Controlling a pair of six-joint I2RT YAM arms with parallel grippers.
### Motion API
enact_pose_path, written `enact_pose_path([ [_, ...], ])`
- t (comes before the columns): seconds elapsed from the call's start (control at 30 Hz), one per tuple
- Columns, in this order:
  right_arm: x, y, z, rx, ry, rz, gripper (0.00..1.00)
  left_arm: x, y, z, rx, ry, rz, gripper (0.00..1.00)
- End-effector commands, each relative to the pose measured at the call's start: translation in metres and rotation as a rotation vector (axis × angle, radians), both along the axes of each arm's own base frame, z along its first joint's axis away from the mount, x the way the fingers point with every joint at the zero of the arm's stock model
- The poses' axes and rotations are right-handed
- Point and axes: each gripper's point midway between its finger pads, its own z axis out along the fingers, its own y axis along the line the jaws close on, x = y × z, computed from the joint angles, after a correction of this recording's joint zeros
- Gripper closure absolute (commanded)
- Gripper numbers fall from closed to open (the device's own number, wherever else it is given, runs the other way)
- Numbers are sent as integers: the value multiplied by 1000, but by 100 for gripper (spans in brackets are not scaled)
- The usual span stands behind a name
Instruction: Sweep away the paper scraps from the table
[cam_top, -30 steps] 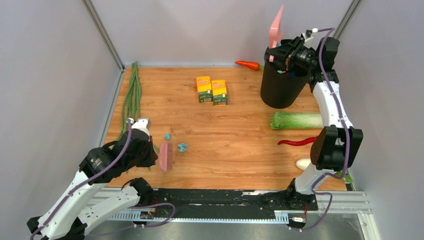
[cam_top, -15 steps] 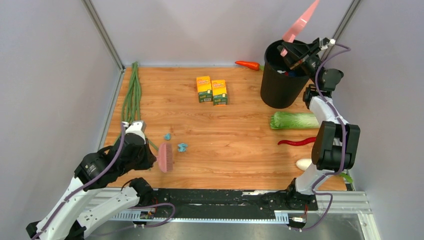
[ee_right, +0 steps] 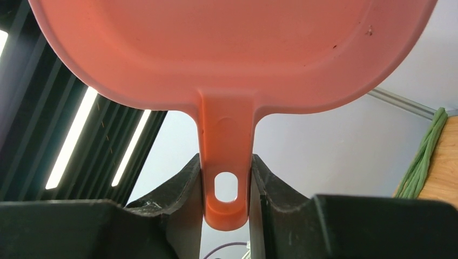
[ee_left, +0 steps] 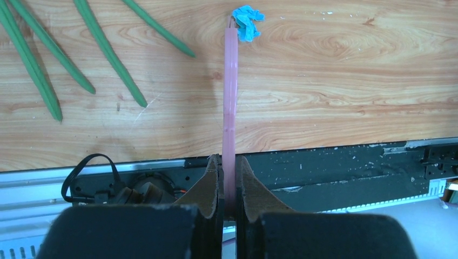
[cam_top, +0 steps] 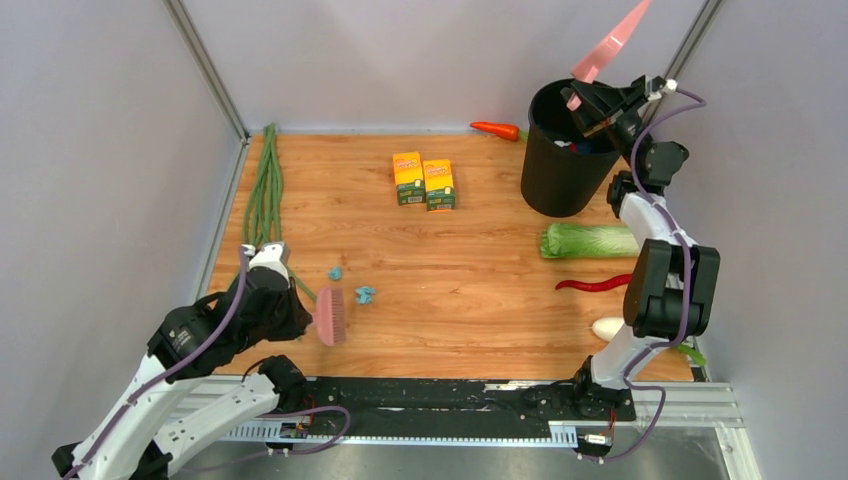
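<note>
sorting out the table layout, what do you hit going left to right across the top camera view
green long beans → pink brush → teal paper scrap → yellow-orange boxes → carrot → black bin. The cabbage and red chili overlap the bin's span, so they are left out.

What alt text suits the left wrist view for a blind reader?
The left gripper clamps a thin pink plastic brush, seen edge-on, whose far end reaches a crumpled light-blue paper scrap on the orange-brown wooden table; long green beans lie upper left.
</note>
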Motion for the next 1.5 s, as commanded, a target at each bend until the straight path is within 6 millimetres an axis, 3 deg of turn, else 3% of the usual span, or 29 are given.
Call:
enact_pose_path([
  [0.0,-49,13,65,16,-42,175,100,6,-6,15,-30,-29,3,100],
  [0.2,-34,38,72,-359,-7,95,100,10,-12,18,-30,-29,-12,100],
  [0.3,-30,45,54,-481,56,65,100,13,-14,18,-19,-25,-20,100],
  [0.53,-52,67,23,-613,73,39,100,18,-15,23,18,-24,-34,100],
  [0.6,-55,79,10,-694,69,26,100,21,-15,23,35,-24,-34,100],
  [0.8,-66,142,-32,-962,140,73,100,31,-12,26,94,-28,-16,100],
  [1.0,-87,180,-66,-1112,185,113,100,38,-14,15,160,8,-17,100],
  [1.27,-116,199,-104,-1197,207,205,100,49,-17,3,233,36,-28,100],
  [1.37,-127,201,-130,-1282,251,242,100,57,-25,-1,250,43,-41,100],
  [1.47,-140,191,-161,-1376,327,264,100,65,-35,-7,259,57,-73,100],
])
